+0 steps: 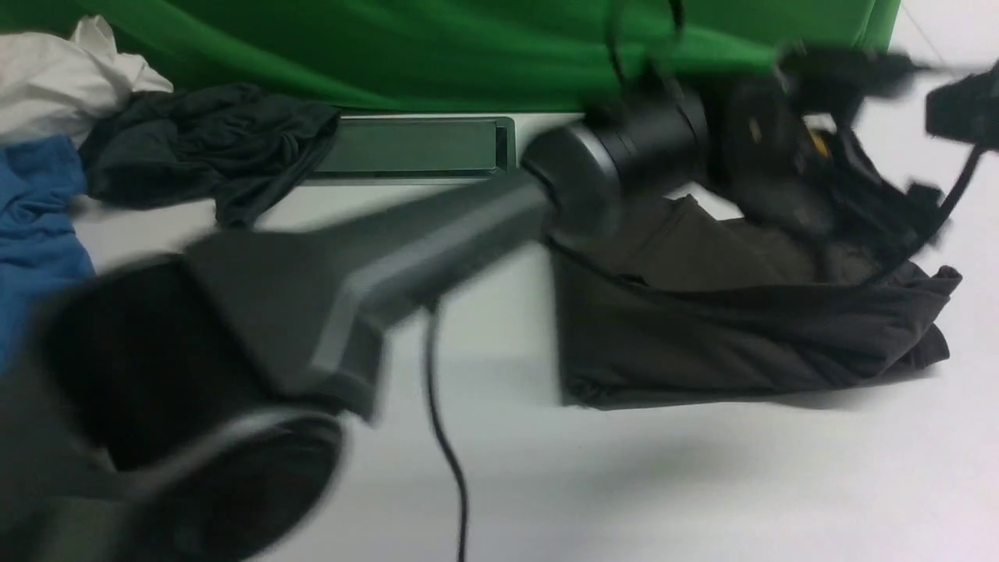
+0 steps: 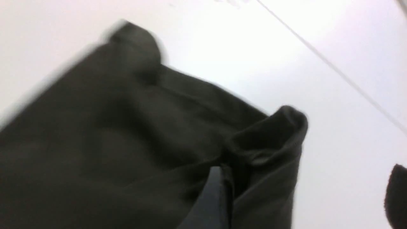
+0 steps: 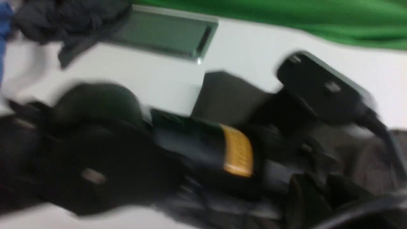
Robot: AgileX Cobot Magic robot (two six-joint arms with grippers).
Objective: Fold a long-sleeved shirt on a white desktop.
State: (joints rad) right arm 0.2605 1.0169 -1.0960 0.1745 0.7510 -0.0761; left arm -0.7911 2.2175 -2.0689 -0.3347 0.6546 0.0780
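Left tool [image 2: 305,171]: released. The jaws stand wide apart: one finger [image 2: 216,197] is just beside a raised fold of the shirt [image 1: 741,343], and the other is a dark shape at the frame edge, over bare surface [image 1: 702,484]. Nothing is gripped between them.

Left arm [image 1: 437,234]: reaches from the near left across to the far right. Its wrist and tool are over the far part of the shirt and heavily blurred in the front view.

Right tool [image 1: 964,105]: a blurred dark shape at the far right, above the shirt's right end. It is nearly closed; cannot tell whether it touches the cloth.

Shirt: lies on the right half of the surface in a loosely folded, rumpled heap. The near edge is a thick fold and the right corner is bunched.

Elsewhere:
- The hatch [image 1: 414,147] is set into the surface at far centre, left of the shirt and apart from it.
- A black garment [image 1: 211,148] lies against the hatch's left end.
- A blue garment [image 1: 35,211] and a white cloth [image 1: 62,78] are at the far left.
- A green backdrop [image 1: 468,47] hangs behind.
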